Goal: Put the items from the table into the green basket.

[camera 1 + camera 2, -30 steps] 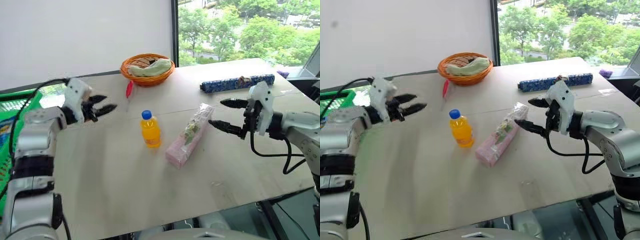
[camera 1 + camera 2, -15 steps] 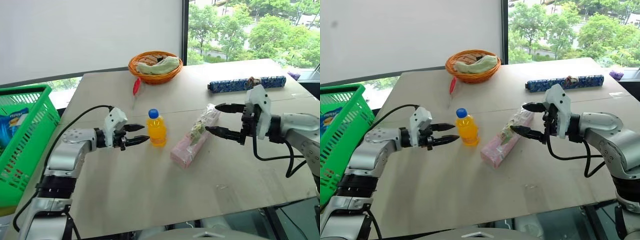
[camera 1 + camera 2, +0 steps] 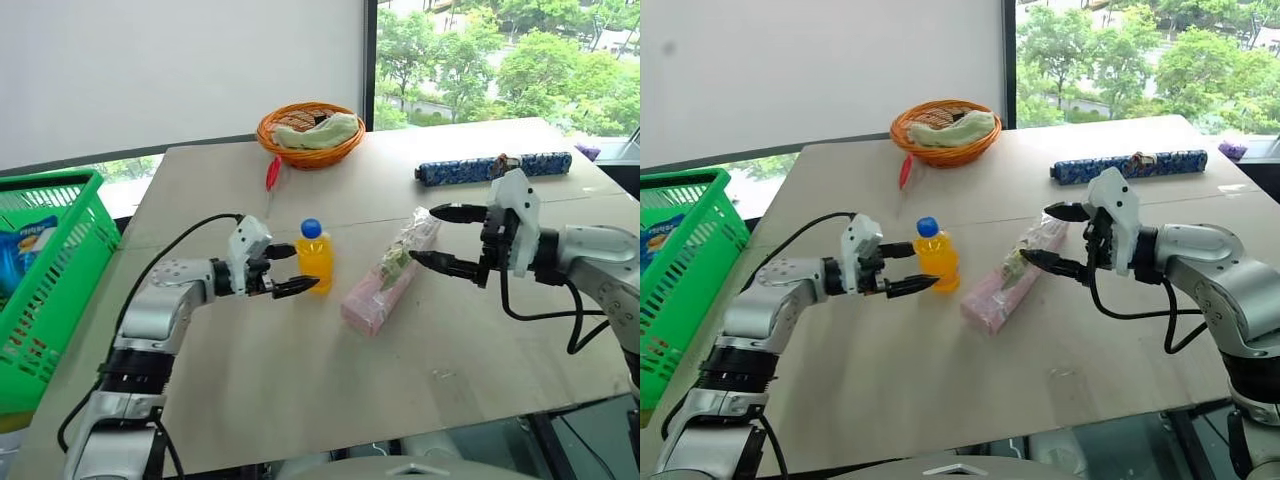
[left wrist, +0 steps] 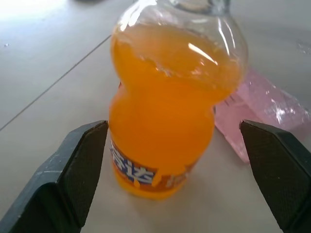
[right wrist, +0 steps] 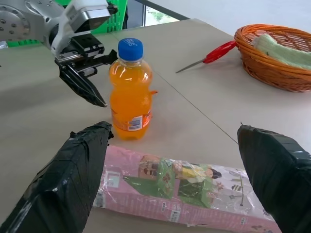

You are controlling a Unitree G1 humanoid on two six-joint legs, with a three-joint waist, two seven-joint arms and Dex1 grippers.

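Note:
A small orange-juice bottle (image 3: 315, 256) with a blue cap stands upright mid-table. My left gripper (image 3: 298, 268) is open, with one finger on each side of the bottle (image 4: 165, 116) and a gap on only one side. The pink and clear package (image 3: 390, 272) lies to the right of the bottle. Just above the package's far end hovers my right gripper (image 3: 425, 235), open and holding nothing. Red-handled scissors (image 3: 272, 175) lie farther back, beside the wicker basket. The green basket (image 3: 50, 290) stands off the table's left edge with a printed bag inside.
A round orange wicker basket (image 3: 308, 133) with a pale green cloth sits at the back of the table (image 3: 300, 400). A long blue patterned roll (image 3: 490, 167) lies at the back right. A window is behind the table.
My left gripper has swung right, up to the bottle, and its fingers have spread wider around it. The right gripper has kept still. The camera view shifted early on.

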